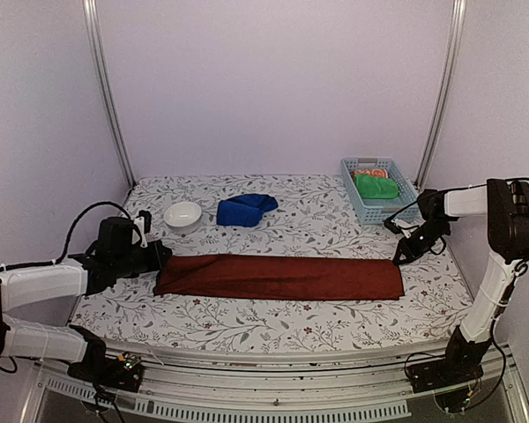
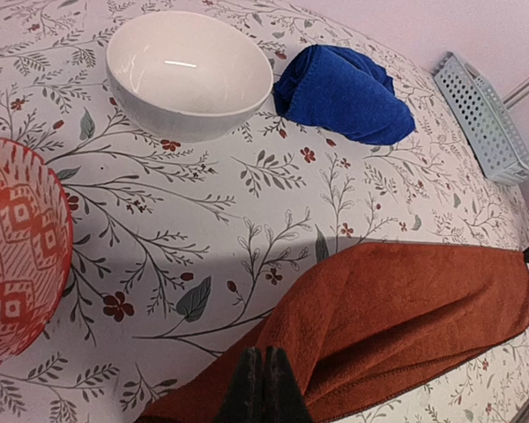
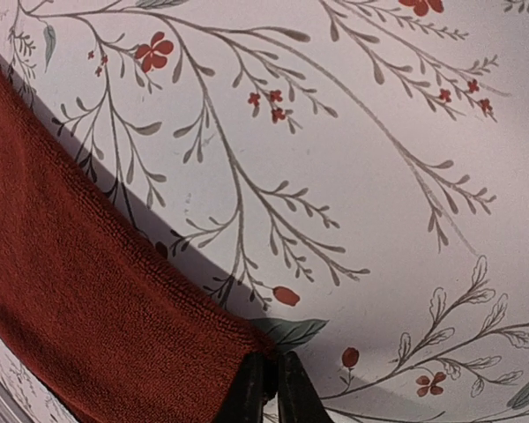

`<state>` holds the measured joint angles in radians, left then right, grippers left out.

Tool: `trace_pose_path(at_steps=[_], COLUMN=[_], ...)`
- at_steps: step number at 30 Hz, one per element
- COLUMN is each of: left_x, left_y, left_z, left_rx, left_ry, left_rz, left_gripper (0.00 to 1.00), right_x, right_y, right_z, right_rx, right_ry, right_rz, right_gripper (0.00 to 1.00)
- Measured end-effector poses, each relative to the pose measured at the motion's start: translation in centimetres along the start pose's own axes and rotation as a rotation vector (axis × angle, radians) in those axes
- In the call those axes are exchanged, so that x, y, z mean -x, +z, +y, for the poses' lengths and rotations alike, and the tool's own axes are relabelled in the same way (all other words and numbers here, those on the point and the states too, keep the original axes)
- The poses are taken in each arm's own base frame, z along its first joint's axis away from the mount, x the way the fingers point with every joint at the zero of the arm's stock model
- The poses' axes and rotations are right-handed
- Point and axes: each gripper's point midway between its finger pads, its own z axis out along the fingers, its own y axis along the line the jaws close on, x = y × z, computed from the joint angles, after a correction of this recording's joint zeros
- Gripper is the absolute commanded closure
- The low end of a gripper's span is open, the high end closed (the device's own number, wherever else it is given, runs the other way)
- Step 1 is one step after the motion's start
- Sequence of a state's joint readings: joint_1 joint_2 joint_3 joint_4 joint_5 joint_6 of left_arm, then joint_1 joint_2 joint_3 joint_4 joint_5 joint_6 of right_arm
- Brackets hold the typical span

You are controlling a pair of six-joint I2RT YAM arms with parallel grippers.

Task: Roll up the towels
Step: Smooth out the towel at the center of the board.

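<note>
The brick-red towel (image 1: 282,277) lies stretched out long across the middle of the table. At its left end my left gripper (image 1: 163,257) (image 2: 263,359) is shut, with the cloth (image 2: 406,317) rising in a fold up to its tips. At the far right corner, my right gripper (image 1: 398,258) (image 3: 271,366) is closing at the tip of the red towel (image 3: 79,308), just above the tablecloth. The royal blue towel (image 1: 245,210) (image 2: 344,92) sits crumpled in a heap behind the red one, with no gripper near it.
A white bowl (image 1: 182,215) (image 2: 189,70) stands left of the blue towel. A red patterned bowl (image 2: 18,256) is close to my left gripper. A pale blue basket (image 1: 397,203) (image 2: 485,115) at the back right holds a green cloth (image 1: 376,186) and an orange one (image 1: 368,173).
</note>
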<state>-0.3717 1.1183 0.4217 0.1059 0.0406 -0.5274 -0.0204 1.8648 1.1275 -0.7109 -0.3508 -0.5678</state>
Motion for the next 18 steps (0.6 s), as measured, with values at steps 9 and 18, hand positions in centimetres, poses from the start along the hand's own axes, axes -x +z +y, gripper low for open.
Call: trace_pose_path(at_steps=[9,18], left_x=[-0.9,0.6], left_y=[1.0,4.5], left_z=[0.6,0.7], left_rx=[0.027,0.086], left_ry=[-0.011,-0.009], left_rz=[0.045,0.071], left_gripper=[1.0,1.0], right_x=[0.0,-1.3], right_y=[-0.1,-1.3], right_z=[-0.7,-4.0], right_rx=[-0.037,-0.11], right_ry=[0.018,0.087], right_rz=[0.008,0.008], right_gripper=[0.97,0.97])
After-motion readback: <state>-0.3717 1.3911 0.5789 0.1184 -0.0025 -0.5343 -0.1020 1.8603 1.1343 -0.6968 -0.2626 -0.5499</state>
